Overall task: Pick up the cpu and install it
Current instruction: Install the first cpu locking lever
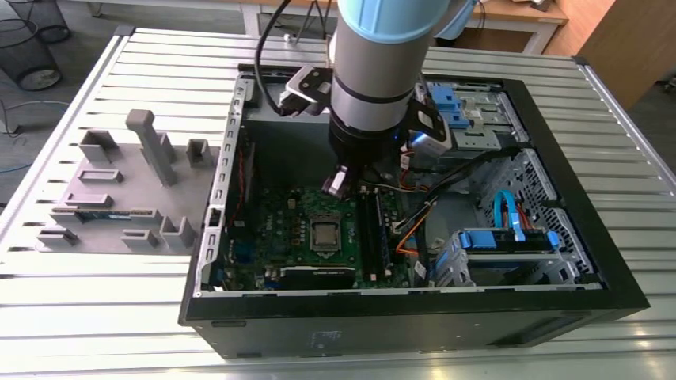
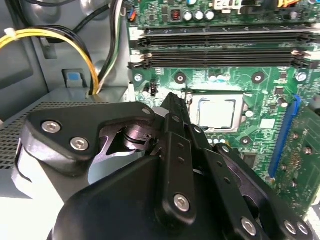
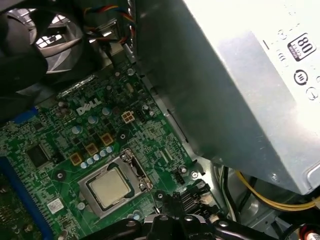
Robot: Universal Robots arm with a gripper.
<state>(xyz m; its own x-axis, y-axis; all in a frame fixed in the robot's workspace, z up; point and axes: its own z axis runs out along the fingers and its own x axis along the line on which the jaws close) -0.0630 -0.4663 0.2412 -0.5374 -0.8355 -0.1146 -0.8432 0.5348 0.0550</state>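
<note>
The cpu (image 1: 324, 233) is a small square chip with a silver-grey top, lying flat in the metal-framed socket on the green motherboard (image 1: 280, 229) inside the open computer case. Both wrist views show it seated there, the cpu (image 2: 216, 112) in one and the cpu (image 3: 108, 186) in the other. My gripper (image 1: 340, 184) hangs above the board, a little behind the socket and beside the memory slots, apart from the chip. The black gripper (image 2: 172, 101) points down toward the socket's edge, and the gripper (image 3: 182, 207) holds nothing that I can see.
Black memory slots (image 2: 220, 47) run beside the socket. The grey power supply (image 3: 240, 85), a fan (image 3: 45, 40) and yellow cables (image 2: 60, 37) crowd the case walls. Blue drive bays (image 1: 507, 237) fill the exterior view's right. A grey fixture tray (image 1: 116, 190) lies outside the case.
</note>
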